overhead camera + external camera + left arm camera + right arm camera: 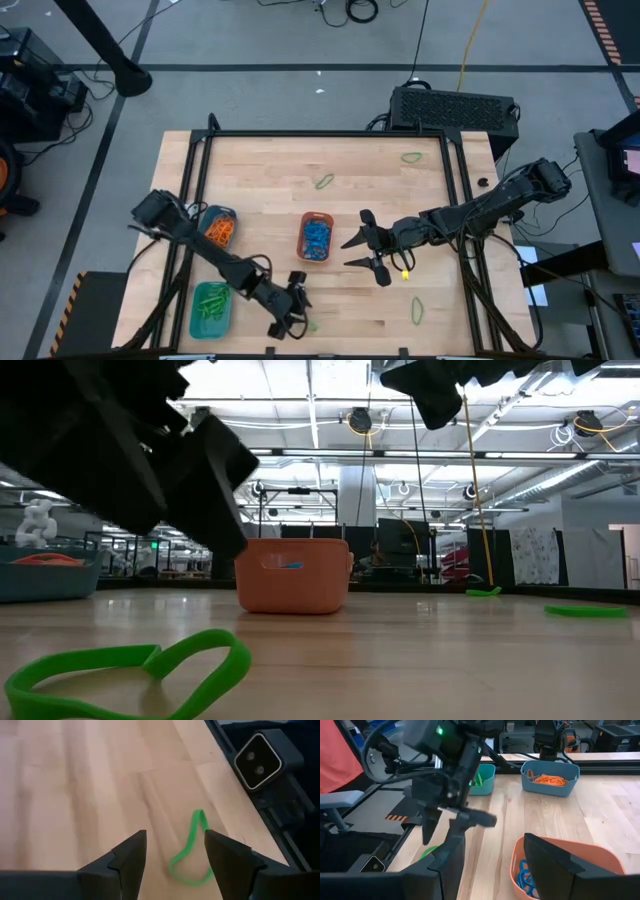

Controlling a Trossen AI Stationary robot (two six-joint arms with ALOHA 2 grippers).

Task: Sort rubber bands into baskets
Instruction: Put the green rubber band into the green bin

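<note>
A: Light falls evenly from the ceiling strip lights (pixel 300 405) in the low view, and the wooden surface (pixel 270 180) looks bright, with only faint shadows.

B: That view goes soft up close: the green rubber band (pixel 130 670) is blurred, and the left tool (pixel 130 460) is a dark, underlit mass. The left wrist view smears the surface's grain.

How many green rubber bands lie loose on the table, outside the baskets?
4 visible: one near the far edge, one a little nearer and further left, one at the front right, and one by the left gripper at the front edge. The arms may hide more.
</note>
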